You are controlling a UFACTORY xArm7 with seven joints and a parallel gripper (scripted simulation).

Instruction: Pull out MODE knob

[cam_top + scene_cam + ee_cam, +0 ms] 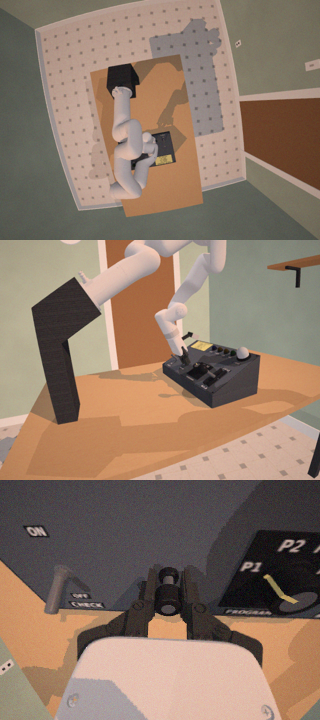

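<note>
Overhead, the pale arm hides most of the dark console (pixel 169 147). From the side, the gripper (pixel 184 356) meets the sloped panel at the console's near-left corner. Up close, its black fingers pinch the stubby, round-capped MODE knob (pixel 168 599); the label is out of sight

Surroundings: furniture, fittings and room surfaces

Wooden table (pixel 108 426), orange-tan top, shadow-crossed. Black angled pedestal (pixel 55 348) standing on table's far-left part. Tiled floor (pixel 77 51), pale with small grey squares. Brown door (pixel 139 325), white-framed, behind table. Green walls; wall shelf (pixel 294 263) on black bracket, upper right. White wall outlet (pixel 238 43).
</note>
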